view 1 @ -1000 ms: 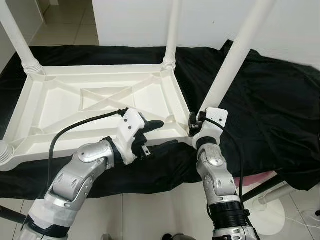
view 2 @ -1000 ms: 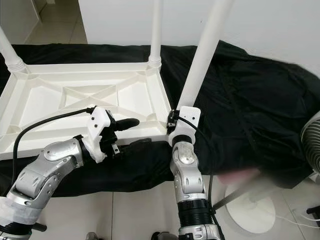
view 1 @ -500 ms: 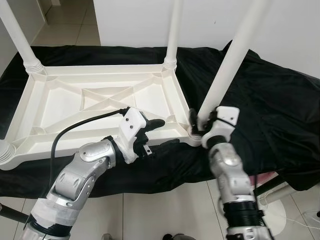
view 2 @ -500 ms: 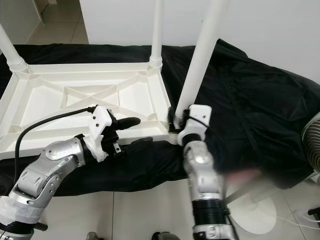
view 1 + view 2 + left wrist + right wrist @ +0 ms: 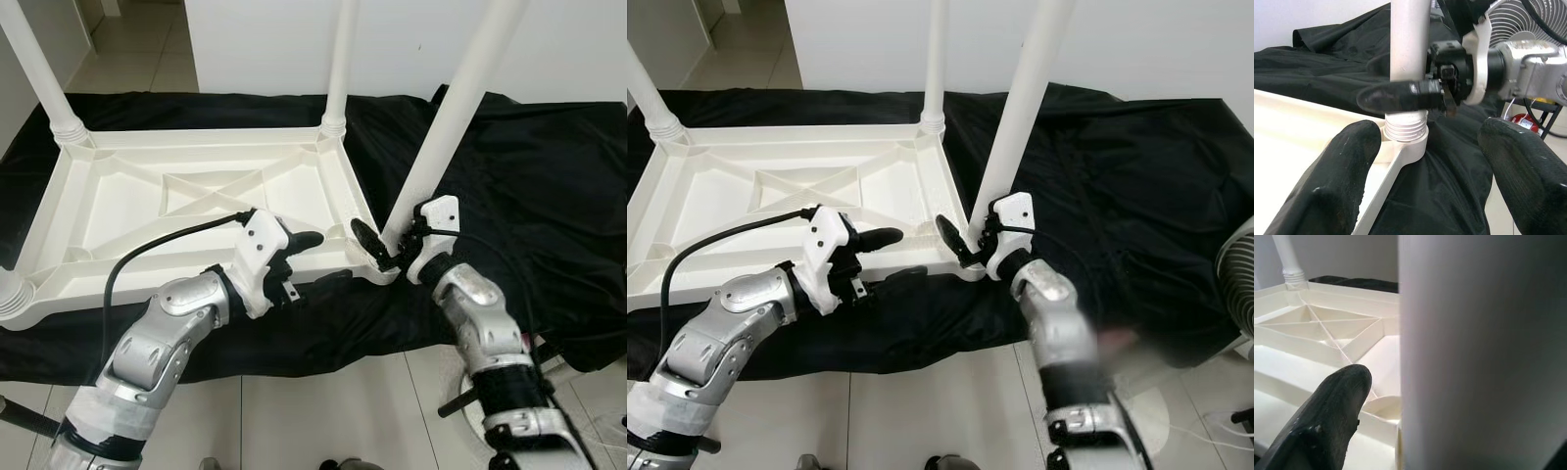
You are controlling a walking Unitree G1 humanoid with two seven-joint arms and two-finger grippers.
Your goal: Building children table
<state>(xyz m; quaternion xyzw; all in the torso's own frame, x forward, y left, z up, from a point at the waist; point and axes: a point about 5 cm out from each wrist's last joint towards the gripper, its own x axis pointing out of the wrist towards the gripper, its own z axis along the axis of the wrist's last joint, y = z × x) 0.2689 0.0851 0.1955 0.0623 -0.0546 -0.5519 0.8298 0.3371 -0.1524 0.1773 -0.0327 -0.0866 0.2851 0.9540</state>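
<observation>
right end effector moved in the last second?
Yes. The right end effector has swung round the near-right table leg, from the near side of its base to its right side, fingers now reaching across the leg's base toward the tabletop.
</observation>
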